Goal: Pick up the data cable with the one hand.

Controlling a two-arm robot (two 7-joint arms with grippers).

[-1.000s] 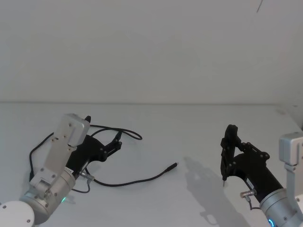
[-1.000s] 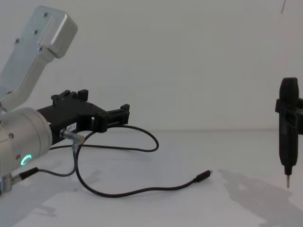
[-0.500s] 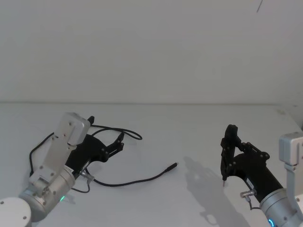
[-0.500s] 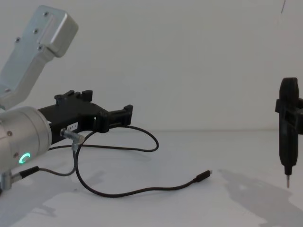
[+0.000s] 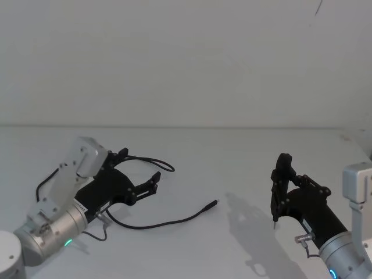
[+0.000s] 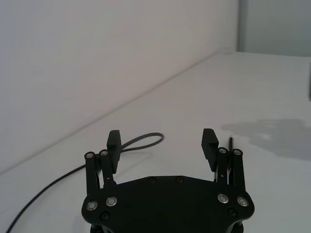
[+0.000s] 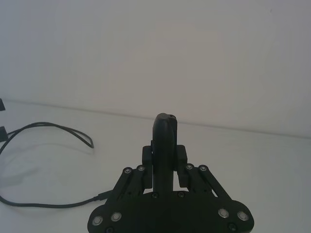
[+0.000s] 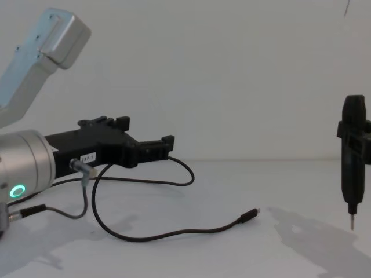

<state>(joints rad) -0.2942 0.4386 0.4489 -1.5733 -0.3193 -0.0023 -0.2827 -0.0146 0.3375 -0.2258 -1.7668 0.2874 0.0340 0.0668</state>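
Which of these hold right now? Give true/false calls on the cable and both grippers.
1. The left gripper is open with nothing between its fingers. True.
2. The data cable is lifted off the table. False: it lies curled on the table.
3. The left gripper holds the cable's plug. False: the plug lies free on the table between the two grippers, touching neither.
4. The right gripper is shut on a slim black pin-tipped tool, off to the right of the cable. True.
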